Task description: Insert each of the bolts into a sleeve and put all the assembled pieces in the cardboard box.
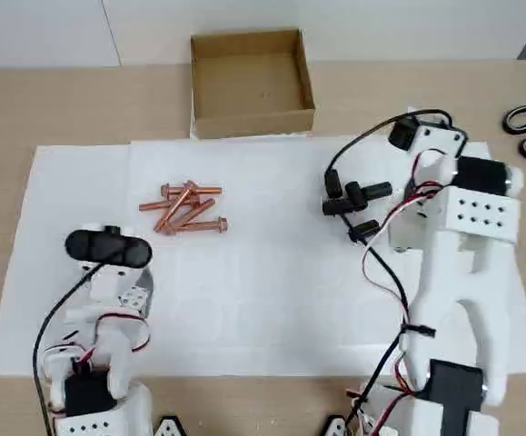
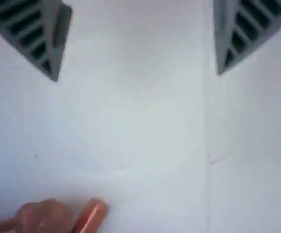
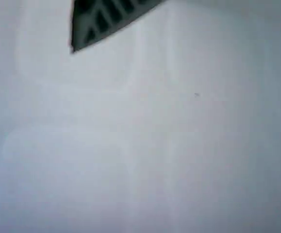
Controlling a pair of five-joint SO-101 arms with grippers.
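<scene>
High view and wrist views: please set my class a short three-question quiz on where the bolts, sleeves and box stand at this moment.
1. True or false: the cardboard box already holds an assembled piece.
2. Fill the gap: the left gripper stands ____ (open or shut).
3. Pick one. The sleeves lie: A. on the white sheet, apart from the bolts; B. inside the cardboard box; C. between the left gripper's fingers.

Key: 1 false; 2 open; 3 A.
</scene>
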